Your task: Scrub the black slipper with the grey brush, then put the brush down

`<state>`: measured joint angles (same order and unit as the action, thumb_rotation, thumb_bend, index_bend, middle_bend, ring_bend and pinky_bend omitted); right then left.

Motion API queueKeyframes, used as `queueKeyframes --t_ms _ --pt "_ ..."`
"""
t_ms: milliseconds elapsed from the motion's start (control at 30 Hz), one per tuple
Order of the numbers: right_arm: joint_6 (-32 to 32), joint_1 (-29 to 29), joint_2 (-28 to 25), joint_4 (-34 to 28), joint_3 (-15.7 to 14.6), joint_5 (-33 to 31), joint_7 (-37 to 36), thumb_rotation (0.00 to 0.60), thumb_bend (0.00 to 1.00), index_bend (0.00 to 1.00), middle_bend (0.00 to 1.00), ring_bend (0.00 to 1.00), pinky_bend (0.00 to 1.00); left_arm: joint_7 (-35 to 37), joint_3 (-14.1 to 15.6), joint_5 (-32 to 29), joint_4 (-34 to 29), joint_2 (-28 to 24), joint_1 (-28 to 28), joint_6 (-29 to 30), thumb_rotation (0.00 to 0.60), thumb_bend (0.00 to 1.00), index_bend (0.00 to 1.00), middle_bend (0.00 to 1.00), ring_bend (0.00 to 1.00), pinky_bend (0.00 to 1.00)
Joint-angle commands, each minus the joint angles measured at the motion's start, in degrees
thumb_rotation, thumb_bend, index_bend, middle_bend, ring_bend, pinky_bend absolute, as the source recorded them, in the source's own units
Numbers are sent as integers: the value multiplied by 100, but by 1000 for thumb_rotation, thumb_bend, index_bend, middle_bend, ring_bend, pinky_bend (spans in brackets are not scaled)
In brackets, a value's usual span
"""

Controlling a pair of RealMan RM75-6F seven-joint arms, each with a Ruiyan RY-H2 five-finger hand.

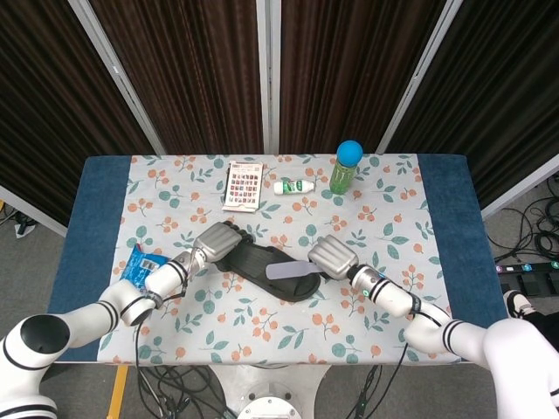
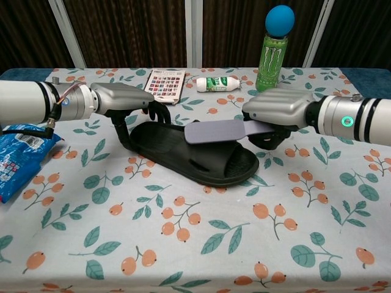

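Green can [image 2: 269, 59] at far right of worktop: clawed "M" logo legible in chest view, no wording readable. White bottle [image 2: 216, 83] lying beside it carries green print, too small to read. Card [image 2: 165, 82] with coloured grid and blue packet [image 2: 15, 160] at near left: markings illegible.
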<state>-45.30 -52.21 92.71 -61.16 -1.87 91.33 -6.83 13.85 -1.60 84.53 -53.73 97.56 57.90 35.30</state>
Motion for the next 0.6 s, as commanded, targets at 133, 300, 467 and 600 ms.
queueKeyframes --t_ms 133,300,467,600 --pt "-286 181 -651 -671 -295 271 -107 600 658 1000 1000 1000 1000 -29 3 6 -25 -5 -9 44 600 260 376 418 276 232" --pt "-484 128 -570 -585 81 89 -199 600 657 1000 1000 1000 1000 -99 -9 -7 -75 -20 2 50 600 260 375 418 276 231" --pt "-109 -125 -117 -117 321 -125 -126 600 655 1000 1000 1000 1000 -174 -31 -53 -129 -44 -1 46 600 259 375 418 277 231" --pt "183 -237 113 115 249 -131 -19 600 654 1000 1000 1000 1000 -188 -40 -94 -128 -46 -25 48 600 259 375 418 276 232"
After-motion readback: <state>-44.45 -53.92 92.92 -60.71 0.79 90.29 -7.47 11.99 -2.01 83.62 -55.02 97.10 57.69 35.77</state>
